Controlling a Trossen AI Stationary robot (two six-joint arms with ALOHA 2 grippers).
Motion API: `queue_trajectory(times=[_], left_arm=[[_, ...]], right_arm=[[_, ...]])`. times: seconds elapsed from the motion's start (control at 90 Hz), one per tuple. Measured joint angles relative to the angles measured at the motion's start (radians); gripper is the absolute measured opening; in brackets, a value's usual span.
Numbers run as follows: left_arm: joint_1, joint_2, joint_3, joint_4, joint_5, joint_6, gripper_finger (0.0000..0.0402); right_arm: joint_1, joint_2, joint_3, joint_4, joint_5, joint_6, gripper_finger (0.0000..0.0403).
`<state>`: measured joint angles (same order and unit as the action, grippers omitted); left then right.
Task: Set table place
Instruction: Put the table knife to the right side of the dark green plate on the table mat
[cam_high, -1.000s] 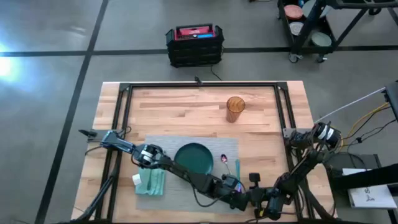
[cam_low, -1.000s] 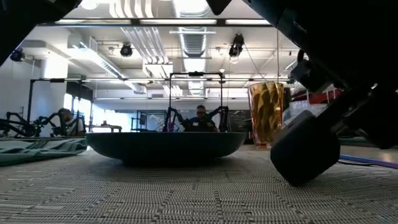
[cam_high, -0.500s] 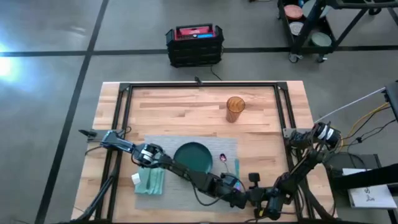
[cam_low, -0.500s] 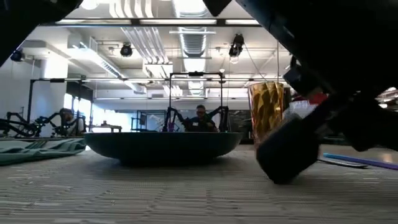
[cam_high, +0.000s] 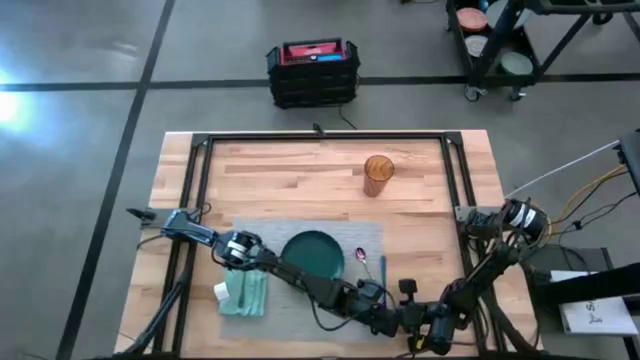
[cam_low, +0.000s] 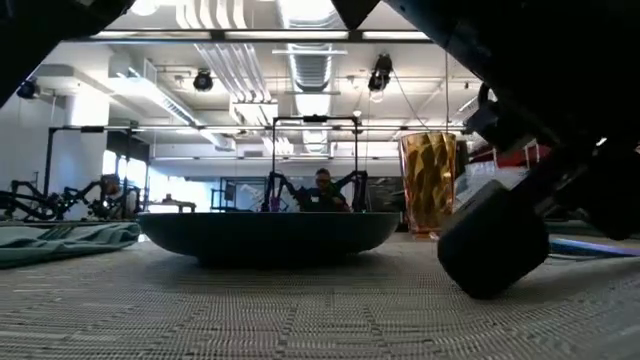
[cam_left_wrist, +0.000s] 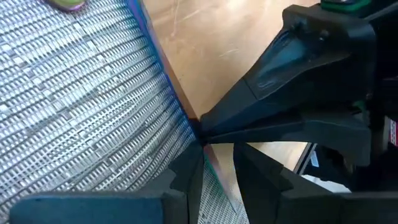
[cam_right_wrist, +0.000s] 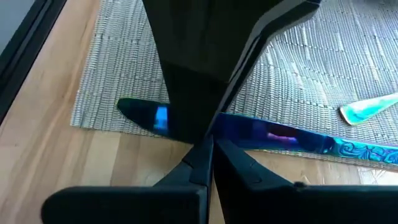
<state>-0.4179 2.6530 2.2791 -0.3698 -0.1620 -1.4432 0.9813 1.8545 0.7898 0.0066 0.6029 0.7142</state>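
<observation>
A grey placemat (cam_high: 300, 232) lies on the wooden table (cam_high: 300, 170) and carries a dark green plate (cam_high: 311, 253), a teal napkin (cam_high: 243, 292) and a spoon (cam_high: 361, 256). A blue iridescent knife (cam_right_wrist: 292, 137) lies along the mat's right edge. My left gripper (cam_left_wrist: 217, 155) is open over the knife's near part, one finger on either side. My right gripper (cam_right_wrist: 208, 147) is shut, with its tips at the knife's outer long edge. The knife's handle end (cam_right_wrist: 140, 112) shows beyond the left gripper (cam_right_wrist: 186, 93). My left gripper stands astride the knife (cam_left_wrist: 208, 163), fingers across it and coming from above; whether they touch it, I cannot tell. My right gripper touches the knife's outer long edge (cam_right_wrist: 239, 138) with its shut fingertips. It comes nearly level from the table's right side, and the knife lies flat on the mat's edge.
An amber cup (cam_high: 378, 174) stands on the bare wood at the far right. The table's black rails (cam_high: 195, 200) run along its sides. Both arms crowd the mat's near right corner (cam_high: 378, 318).
In the low view, the dark gripper block on the mat has swung toward the plate and back again. The knife's end beside it now lies a little higher and more level.
</observation>
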Motion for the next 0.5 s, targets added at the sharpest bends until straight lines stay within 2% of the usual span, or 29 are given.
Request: queue_trajectory(times=[0.278, 0.433, 0.5], left_arm=[[0.0, 0.0, 0.0, -0.004, -0.006, 0.012, 0.0073], [0.0, 0.0, 0.0, -0.007, -0.009, 0.024, 0.0018], [-0.002, 0.0, 0.0, -0.009, -0.014, 0.03, 0.0008]], right_arm=[[0.0, 0.0, 0.0, 0.007, 0.014, -0.018, 0.0], [0.001, -0.001, -0.001, 0.007, 0.018, -0.028, 0.0], [0.002, -0.002, -0.001, 0.007, 0.021, -0.035, 0.0]])
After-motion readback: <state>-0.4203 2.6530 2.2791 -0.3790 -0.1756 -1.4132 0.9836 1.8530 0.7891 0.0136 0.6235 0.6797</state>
